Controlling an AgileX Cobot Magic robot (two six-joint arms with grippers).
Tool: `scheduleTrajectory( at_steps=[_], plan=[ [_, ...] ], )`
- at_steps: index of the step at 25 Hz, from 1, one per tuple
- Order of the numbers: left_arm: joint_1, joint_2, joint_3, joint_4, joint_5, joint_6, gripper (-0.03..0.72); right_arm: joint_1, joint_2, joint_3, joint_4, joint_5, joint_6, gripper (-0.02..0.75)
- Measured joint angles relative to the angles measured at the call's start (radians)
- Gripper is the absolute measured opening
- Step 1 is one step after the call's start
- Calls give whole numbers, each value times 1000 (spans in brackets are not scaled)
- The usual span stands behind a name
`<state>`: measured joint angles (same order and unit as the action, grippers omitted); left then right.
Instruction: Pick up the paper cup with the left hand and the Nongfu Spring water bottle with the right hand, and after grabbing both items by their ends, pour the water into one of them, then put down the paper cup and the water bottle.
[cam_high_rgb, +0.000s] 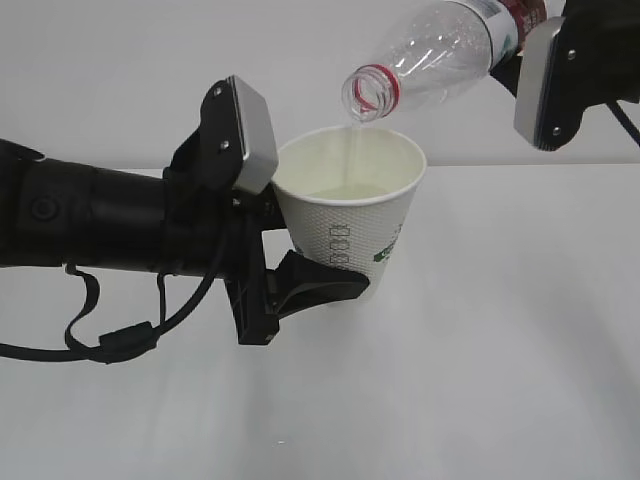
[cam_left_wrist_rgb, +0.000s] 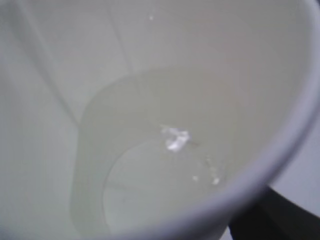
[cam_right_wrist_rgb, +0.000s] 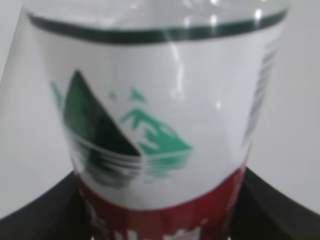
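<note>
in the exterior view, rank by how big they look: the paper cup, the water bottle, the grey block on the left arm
1. White embossed paper cup, largest.
2. Clear ridged plastic water bottle; its base is cut off by the frame and end effector, so its rank is unsure.
3. Light grey rectangular block, smallest.

The table (cam_high_rgb: 480, 380) lies bare to the right of and in front of the paper cup (cam_high_rgb: 350, 225), giving wide room there. The left hand (cam_high_rgb: 300, 285) and its thick arm block the left side. Above the cup's mouth the tilted Nongfu Spring water bottle (cam_high_rgb: 430, 55) and the right hand (cam_high_rgb: 560, 70) close the upper right.
</note>
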<state>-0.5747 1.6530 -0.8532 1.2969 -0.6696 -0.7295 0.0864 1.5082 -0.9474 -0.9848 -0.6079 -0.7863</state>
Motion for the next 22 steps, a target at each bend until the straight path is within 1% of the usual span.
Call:
scheduleTrajectory(
  at_steps=[22],
  plan=[
    [0, 0, 0, 2, 2, 0, 501, 0, 0, 0, 0, 0, 0, 515]
  ],
)
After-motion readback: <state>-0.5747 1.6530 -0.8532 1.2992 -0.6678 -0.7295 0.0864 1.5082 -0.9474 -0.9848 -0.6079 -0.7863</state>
